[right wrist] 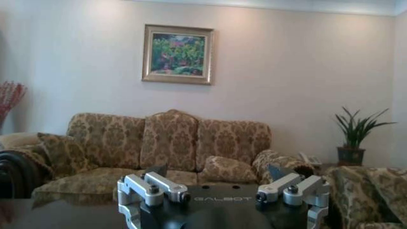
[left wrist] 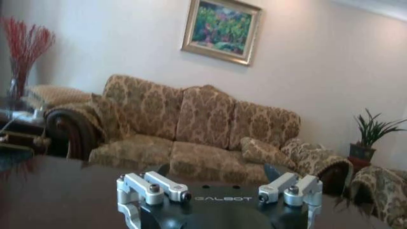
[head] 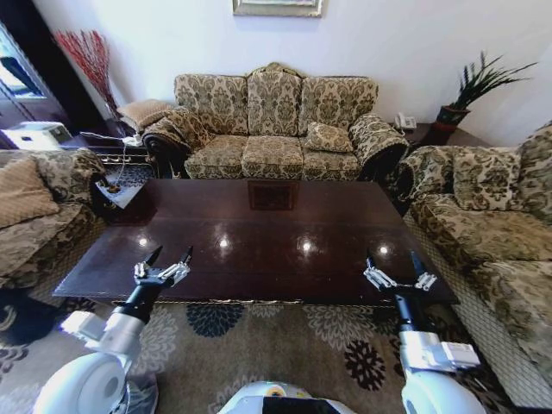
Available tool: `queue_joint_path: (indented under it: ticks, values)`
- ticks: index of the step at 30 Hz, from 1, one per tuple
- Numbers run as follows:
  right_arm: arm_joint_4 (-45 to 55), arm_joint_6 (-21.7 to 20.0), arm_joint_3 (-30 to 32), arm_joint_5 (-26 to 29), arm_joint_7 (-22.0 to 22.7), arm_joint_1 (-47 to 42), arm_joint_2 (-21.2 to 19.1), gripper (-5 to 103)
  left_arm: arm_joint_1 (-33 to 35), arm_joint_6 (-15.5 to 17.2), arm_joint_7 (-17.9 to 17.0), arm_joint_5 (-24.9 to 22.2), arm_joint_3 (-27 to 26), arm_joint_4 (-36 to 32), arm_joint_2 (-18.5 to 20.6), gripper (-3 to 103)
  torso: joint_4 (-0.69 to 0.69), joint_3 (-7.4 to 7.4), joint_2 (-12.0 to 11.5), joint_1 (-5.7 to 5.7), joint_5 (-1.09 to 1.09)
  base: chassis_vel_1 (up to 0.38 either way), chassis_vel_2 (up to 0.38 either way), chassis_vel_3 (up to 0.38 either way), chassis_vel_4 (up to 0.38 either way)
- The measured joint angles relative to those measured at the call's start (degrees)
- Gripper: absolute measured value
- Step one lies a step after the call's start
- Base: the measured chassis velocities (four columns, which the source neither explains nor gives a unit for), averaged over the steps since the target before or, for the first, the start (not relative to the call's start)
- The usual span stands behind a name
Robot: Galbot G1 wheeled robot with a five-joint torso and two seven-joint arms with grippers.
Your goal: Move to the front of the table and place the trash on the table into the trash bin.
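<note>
Head view: table, dark glossy reddish-brown wood, lies lengthwise directly ahead, its top reflecting ceiling lights, its near edge over a floral rug. Left gripper hovers above the table's near-left corner, arm rising from the lower left, 2 dark fingertips spread wide, nothing between them. Right gripper hovers above the near-right edge, arm rising from the lower right, fingers likewise spread wide and holding nothing. A 3-seat patterned sofa stands beyond the far edge; further patterned seating flanks both sides. Left wrist view: left gripper levelled over the tabletop, pointing at the sofa; a framed painting hangs tilted above, a potted plant to one side. Right wrist view: right gripper levelled likewise, the painting and plant appearing upright.
</note>
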Motion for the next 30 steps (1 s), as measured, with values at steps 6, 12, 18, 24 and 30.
queue_joint_path:
  ticks: [6, 12, 18, 24, 30]
  values:
    - [0.00, 0.13, -0.14, 0.70, -1.06, -0.36, 0.02, 100, -0.33, -0.06, -0.02, 0.08, -0.64, -0.60, 0.30, 100, 0.00, 0.00, 0.00, 0.00, 0.00, 0.000, 0.000, 0.000, 0.000]
    - [-0.06, 0.15, -0.16, 0.76, -1.07, -0.36, 0.01, 100, -0.34, -0.08, -0.05, 0.08, -0.70, -0.60, 0.31, 100, 0.00, 0.00, 0.00, 0.00, 0.00, 0.000, 0.000, 0.000, 0.000]
    - [-0.13, 0.19, -0.17, 0.78, -1.07, -0.34, -0.02, 100, -0.36, -0.12, -0.07, 0.07, -0.75, -0.55, 0.33, 100, 0.00, 0.00, 0.00, 0.00, 0.00, 0.000, 0.000, 0.000, 0.000]
    - [-0.15, 0.21, -0.17, 0.79, -1.07, -0.33, -0.04, 100, -0.36, -0.13, -0.09, 0.05, -0.77, -0.53, 0.35, 100, 0.00, 0.00, 0.00, 0.00, 0.00, 0.000, 0.000, 0.000, 0.000]
    - [-0.17, 0.22, -0.17, 0.82, -1.05, -0.30, -0.05, 100, -0.36, -0.13, -0.12, 0.02, -0.80, -0.50, 0.35, 100, 0.00, 0.00, 0.00, 0.00, 0.00, 0.000, 0.000, 0.000, 0.000]
